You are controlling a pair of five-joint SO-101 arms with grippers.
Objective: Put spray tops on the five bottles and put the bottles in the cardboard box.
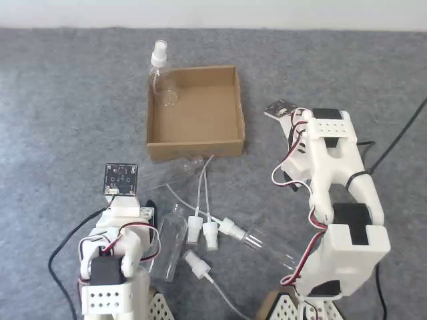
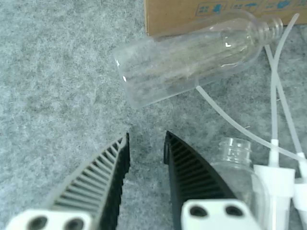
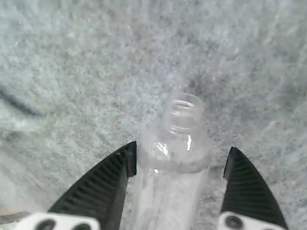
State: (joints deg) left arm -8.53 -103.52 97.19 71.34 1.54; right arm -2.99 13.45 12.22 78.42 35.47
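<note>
The cardboard box [image 1: 195, 148] sits toward the far middle of the desk [image 1: 67, 100], and a topped bottle [image 1: 160, 77] stands upright in its far left corner. A second bottle [image 2: 192, 57] lies just before the box's front wall, ahead of the left gripper [image 2: 146, 136]. Nearer, four spray tops [image 1: 210, 233] lie together between a third bottle [image 1: 170, 243] beside the left arm and a fourth bottle [image 1: 267, 243] toward the right arm. A fifth bottle [image 3: 172, 158] lies between the jaws of the right gripper [image 3: 180, 151]

The box [image 1: 193, 143] is brown, bottles [image 2: 187, 62] clear, spray tops [image 1: 210, 235] white, carpet [image 1: 67, 100] grey.
</note>
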